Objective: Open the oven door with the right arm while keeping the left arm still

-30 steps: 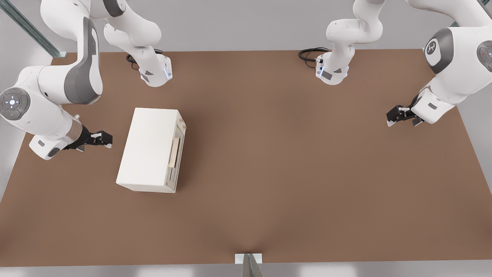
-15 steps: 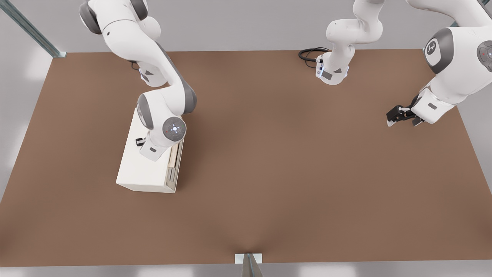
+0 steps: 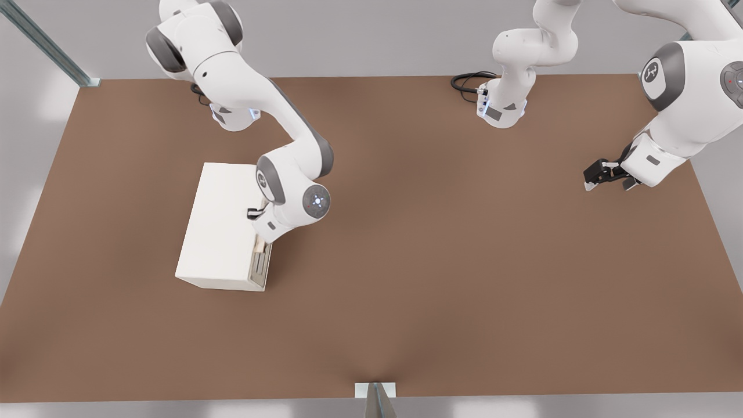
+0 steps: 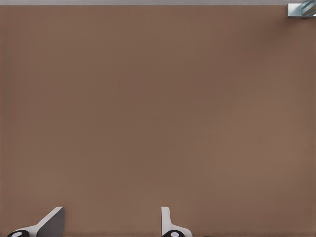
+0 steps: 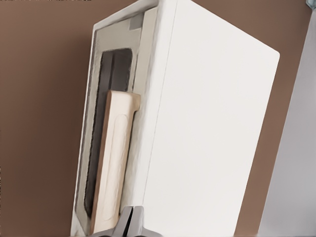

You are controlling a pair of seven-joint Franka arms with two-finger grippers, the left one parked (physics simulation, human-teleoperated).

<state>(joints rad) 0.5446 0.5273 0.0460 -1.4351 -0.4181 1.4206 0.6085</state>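
The right arm (image 3: 290, 145) has swung over the oven (image 3: 223, 226). Its gripper (image 5: 131, 224), fingers pressed together and empty, now hangs just above the oven door (image 5: 106, 143) handle (image 5: 113, 163), ready to hook it

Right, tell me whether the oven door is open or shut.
Shut. The oven door lies flush in the oven face, its handle untouched; the end effector hovers above it.

A brown table (image 3: 464, 278) fills the view; black cable (image 3: 467, 81) coils near its far edge.
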